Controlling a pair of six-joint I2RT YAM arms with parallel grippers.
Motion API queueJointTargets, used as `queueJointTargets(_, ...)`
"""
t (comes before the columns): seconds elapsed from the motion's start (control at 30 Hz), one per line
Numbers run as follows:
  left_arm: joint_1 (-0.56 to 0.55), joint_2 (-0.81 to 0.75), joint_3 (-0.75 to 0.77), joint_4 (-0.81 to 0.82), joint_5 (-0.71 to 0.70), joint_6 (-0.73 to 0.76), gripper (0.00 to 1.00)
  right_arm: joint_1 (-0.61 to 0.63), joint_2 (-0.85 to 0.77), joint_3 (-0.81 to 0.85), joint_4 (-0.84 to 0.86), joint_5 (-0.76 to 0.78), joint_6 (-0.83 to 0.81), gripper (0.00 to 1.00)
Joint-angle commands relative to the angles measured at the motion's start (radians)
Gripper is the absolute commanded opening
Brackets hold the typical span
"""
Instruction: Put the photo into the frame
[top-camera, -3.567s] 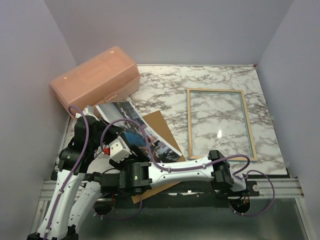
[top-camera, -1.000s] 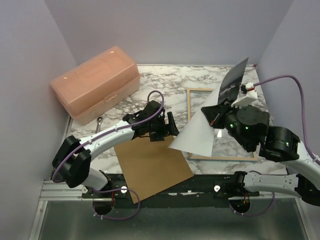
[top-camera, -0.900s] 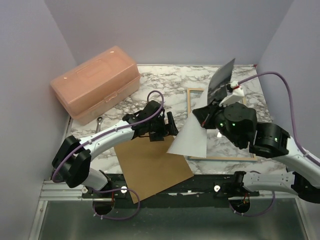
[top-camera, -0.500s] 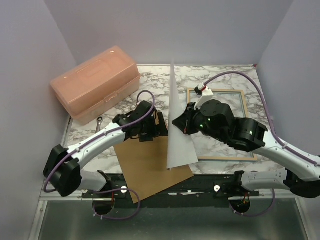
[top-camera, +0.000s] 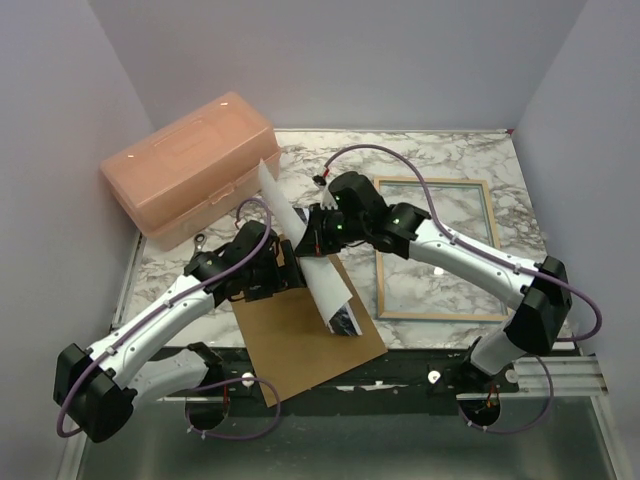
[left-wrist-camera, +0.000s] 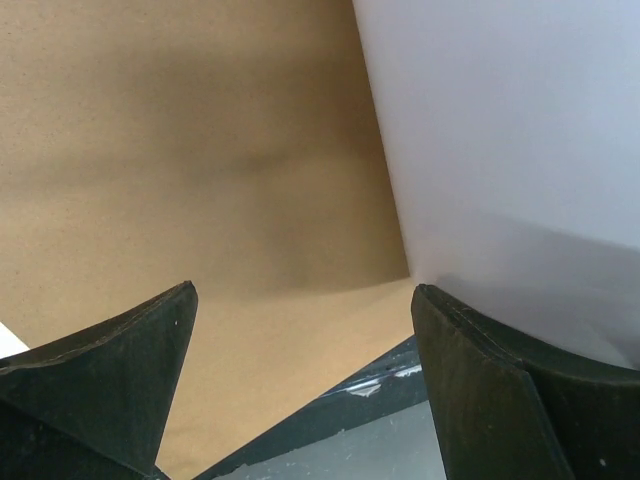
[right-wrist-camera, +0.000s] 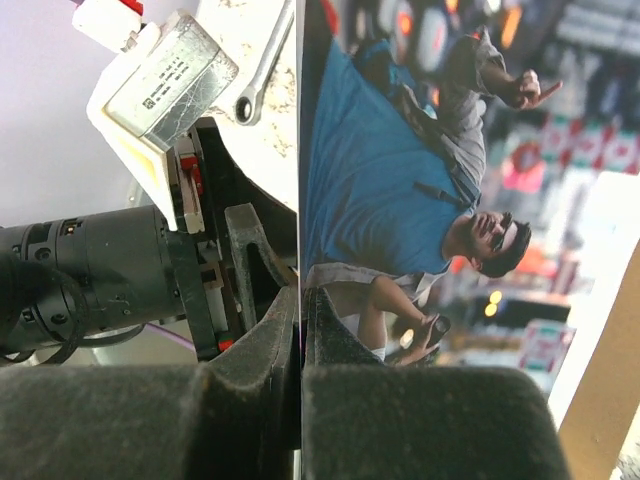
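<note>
since a second ago my right gripper (right-wrist-camera: 300, 300) has swung the photo (right-wrist-camera: 400, 180) left, away from the frame (top-camera: 379, 290), over the brown board (top-camera: 290, 345), clamped on one edge. my left gripper (left-wrist-camera: 300, 300) waits open beside it. light, floppy print; i would steady its free edge.

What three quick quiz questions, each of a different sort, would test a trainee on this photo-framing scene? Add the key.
1. True or false: the large colour street photo already lies inside the thin pale-wood rectangular frame.
2. Which gripper pinches the photo? A) left B) right gripper C) both
3. What flat thing lies beneath the open left gripper?
Key: 1 false; it is held up, apart from the frame. 2 B. 3 the plain brown backing board.
</note>
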Motion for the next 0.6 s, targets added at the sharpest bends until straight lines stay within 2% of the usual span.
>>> queueJointTargets(0.0, 0.021, 0.005, -0.002, 0.013, 0.008, 0.023, 0.9, -0.055, 0.0, 0.057, 0.099, -0.176, -0.01, 0.0)
queueJointTargets(0.13, 0.02, 0.077, 0.004, 0.09, 0.06, 0.019, 0.89, -0.127, -0.075, -0.01, 0.113, -0.165, -0.002, 0.0)
queueJointTargets(0.27, 0.019, 0.173, 0.007, 0.214, 0.122, 0.022, 0.89, -0.202, -0.2, -0.085, 0.05, -0.078, -0.023, 0.0)
queueJointTargets(0.4, -0.001, 0.325, 0.07, 0.311, 0.203, 0.014, 0.88, -0.245, -0.32, -0.101, -0.079, 0.093, -0.077, 0.0)
queueJointTargets(0.57, -0.077, 0.525, 0.263, 0.299, 0.213, -0.003, 0.87, -0.262, -0.433, -0.071, -0.204, 0.321, -0.13, 0.0)
